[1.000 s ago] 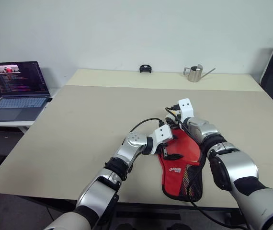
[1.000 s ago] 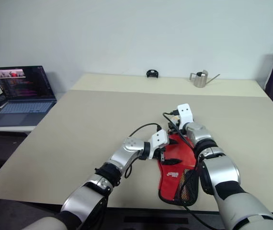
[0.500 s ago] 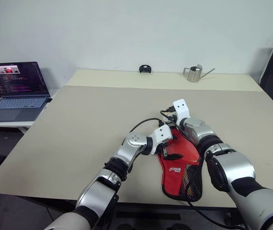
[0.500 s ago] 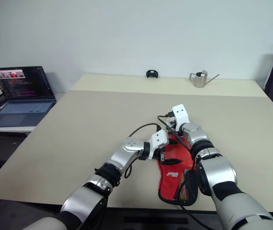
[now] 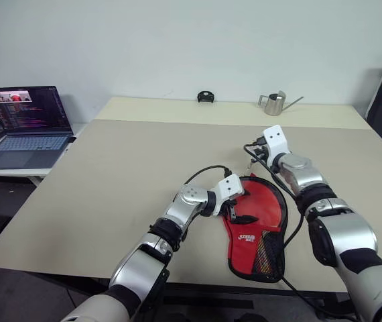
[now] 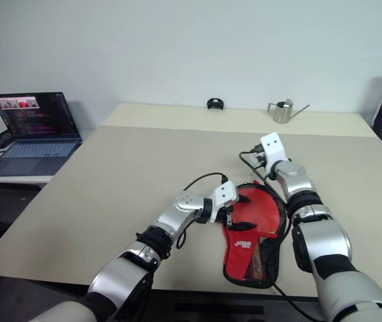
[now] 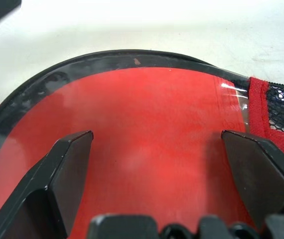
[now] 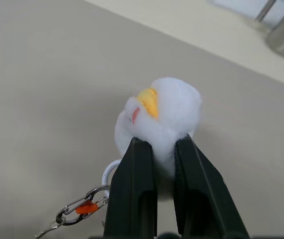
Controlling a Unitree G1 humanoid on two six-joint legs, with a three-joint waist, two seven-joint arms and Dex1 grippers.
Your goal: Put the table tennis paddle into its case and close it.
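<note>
So my right fingers [image 8: 164, 164] are pinched tight on the small fluffy white charm with the yellow beak [image 8: 159, 119], which hangs off a little metal clip with an orange bit [image 8: 79, 209]. That hand sits up off the beige surface [image 5: 124, 174], just past the far end of the red paddle-shaped fabric case with the white logo and black mesh pocket [image 5: 255, 238]. The case lies flat near the surface's front edge, towards its right side, mesh end closest to me. My left fingers [image 7: 72, 174] are spread wide and lie over the case's round red part, one fingertip at each side of it, with the black rim [image 7: 107, 57] curving beyond them. Can't make out the paddle itself from here. A small steel watering can [image 5: 272, 102] and a little black object [image 5: 205, 97] sit along the far edge.
</note>
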